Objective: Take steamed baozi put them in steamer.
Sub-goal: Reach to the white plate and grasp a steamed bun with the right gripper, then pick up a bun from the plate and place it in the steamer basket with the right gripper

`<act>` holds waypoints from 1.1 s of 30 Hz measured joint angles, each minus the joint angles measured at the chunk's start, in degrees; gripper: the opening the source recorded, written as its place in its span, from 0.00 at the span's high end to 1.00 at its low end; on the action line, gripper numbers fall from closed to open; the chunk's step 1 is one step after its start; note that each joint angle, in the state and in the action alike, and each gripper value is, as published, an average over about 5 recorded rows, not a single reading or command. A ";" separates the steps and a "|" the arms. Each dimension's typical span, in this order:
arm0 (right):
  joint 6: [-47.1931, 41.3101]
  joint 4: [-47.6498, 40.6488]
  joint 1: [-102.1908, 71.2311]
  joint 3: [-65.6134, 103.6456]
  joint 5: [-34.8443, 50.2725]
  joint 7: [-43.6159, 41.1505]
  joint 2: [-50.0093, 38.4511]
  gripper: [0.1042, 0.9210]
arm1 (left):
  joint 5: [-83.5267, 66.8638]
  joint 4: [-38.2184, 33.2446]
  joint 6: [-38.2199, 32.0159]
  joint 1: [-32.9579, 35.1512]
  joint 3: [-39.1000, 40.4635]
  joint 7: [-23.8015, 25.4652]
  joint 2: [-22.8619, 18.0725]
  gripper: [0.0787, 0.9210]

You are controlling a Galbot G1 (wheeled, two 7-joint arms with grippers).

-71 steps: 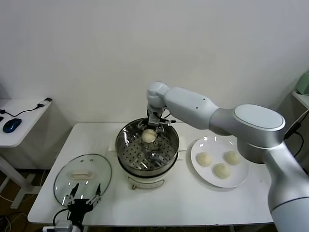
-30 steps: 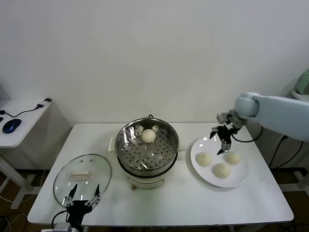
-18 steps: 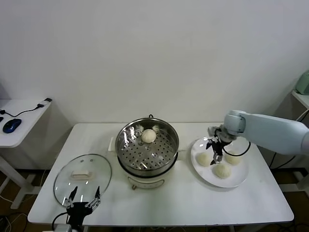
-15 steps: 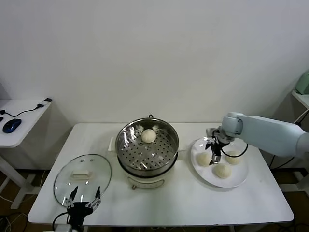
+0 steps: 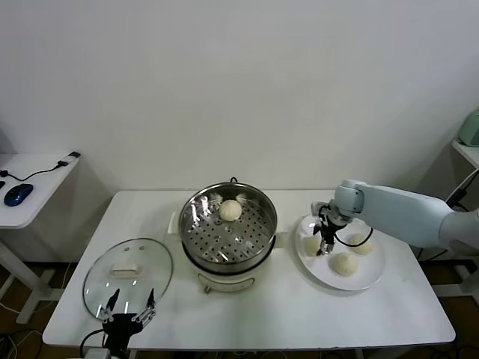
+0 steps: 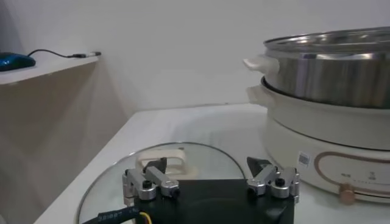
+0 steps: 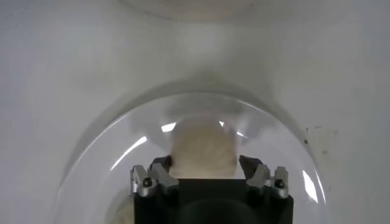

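Head view: right tool (image 5: 322, 244) straddles plate's (image 5: 372, 277) left-edge baozi (image 5: 312, 244).

Bare table (image 5: 299, 307) lies open between the steamer (image 5: 229, 228) and the plate (image 5: 367, 278). The glass lid (image 5: 127, 273) fills the near-left corner.

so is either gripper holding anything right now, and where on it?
Right gripper straddles a bun on the plate, fingers at its two sides; a closed grip can't be confirmed. Left gripper is open, holding nothing.
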 measured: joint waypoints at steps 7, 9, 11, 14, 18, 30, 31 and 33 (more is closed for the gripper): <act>0.62 1.15 3.40 -1.02 1.25 -1.67 -0.57 0.30 | 0.02 -0.44 0.42 -0.03 0.22 -0.02 -0.22 0.12; 1.06 1.68 5.58 -1.82 2.08 -2.56 -0.49 0.30 | 0.02 -0.53 0.53 -0.06 0.28 -0.03 -0.27 0.12; 1.56 2.26 8.39 -2.92 3.11 -3.67 -0.27 0.30 | 0.02 -0.67 0.66 -0.09 0.32 -0.03 -0.28 0.12; 2.28 3.05 13.37 -4.90 5.04 -5.57 0.34 0.30 | 0.01 -0.88 0.92 -0.15 0.38 -0.02 -0.29 0.12; 2.77 3.93 20.72 -7.54 8.65 -8.05 2.03 0.30 | 0.00 -1.10 1.22 -0.40 0.70 0.01 -0.28 0.12; -1.60 12.28 32.74 -8.14 23.48 -5.60 11.53 0.30 | -0.10 -2.08 1.55 -1.12 1.61 0.24 -0.14 0.12; -2.21 12.83 32.70 -7.86 24.43 -4.80 12.52 0.30 | -0.10 -2.12 1.58 -1.11 1.71 0.28 -0.12 0.12; -3.38 13.62 32.32 -7.43 25.98 -3.30 14.53 0.30 | -0.06 -2.18 1.64 -1.11 1.85 0.38 -0.06 0.12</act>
